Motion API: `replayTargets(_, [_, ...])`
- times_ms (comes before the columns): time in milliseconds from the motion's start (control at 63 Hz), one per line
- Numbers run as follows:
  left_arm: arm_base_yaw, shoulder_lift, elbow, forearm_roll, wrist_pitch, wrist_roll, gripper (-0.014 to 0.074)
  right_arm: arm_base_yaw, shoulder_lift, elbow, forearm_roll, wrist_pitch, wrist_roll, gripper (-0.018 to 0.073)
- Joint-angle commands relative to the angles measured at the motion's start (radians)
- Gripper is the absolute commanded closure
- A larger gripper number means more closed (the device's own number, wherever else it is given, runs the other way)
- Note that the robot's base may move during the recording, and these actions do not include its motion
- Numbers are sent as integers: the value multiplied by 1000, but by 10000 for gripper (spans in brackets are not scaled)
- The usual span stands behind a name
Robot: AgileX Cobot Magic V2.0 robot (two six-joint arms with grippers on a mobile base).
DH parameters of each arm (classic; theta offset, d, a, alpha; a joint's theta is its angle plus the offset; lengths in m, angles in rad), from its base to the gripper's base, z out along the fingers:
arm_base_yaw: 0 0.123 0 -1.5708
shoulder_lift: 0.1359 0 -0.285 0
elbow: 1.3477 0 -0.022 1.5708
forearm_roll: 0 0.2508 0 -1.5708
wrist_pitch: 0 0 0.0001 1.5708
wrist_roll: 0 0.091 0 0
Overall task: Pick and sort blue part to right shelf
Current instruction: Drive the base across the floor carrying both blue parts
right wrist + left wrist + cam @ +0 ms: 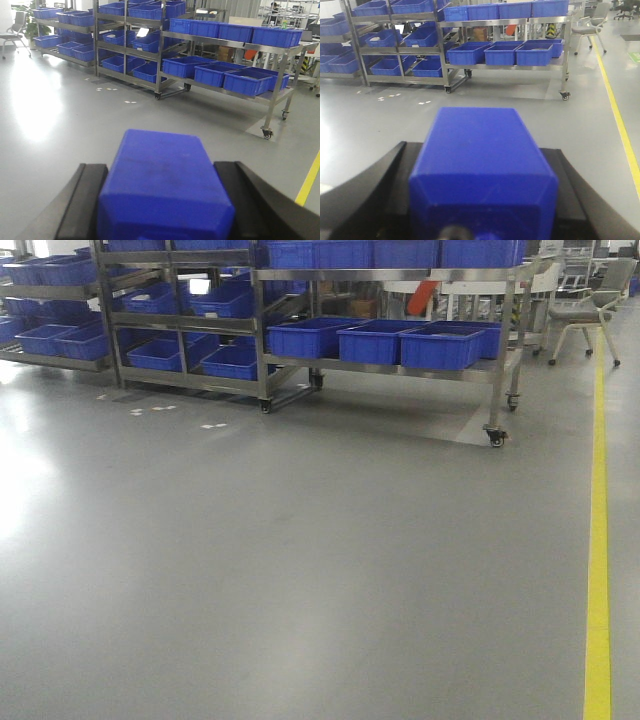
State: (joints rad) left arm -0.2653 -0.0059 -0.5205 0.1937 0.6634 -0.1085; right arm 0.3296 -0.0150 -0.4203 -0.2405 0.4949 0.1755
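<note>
While the wheeled stainless steel rack (400, 275) of deep blue plastic bins (440, 345) stands well apart across the grey floor (300, 570), ahead and slightly rightward, the left arm's black fingers (375, 190) are closed against a blue rectangular plastic block (480, 165) and the right arm's black fingers (82, 200) clamp a second blue block (162, 190). Each block's long axis points toward the rack; neither arm looks nearer.

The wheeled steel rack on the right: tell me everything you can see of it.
The right shelf is a two-level frame of shiny steel, standing upright on the grey floor on small black casters. Its lower level carries a row of open deep blue plastic bins; more blue bins line the top. Another bin rack stands close beside it.
</note>
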Motion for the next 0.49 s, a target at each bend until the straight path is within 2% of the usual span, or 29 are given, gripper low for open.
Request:
replayTargets(0, [-9,-11,-27,4,-96,-9,283,-7,-10,-31,-21,-97,-5,344])
replayTargets(476, [-9,-11,-27,3,-96,-9,283,-7,-10,-31,-21,-97,-5,344])
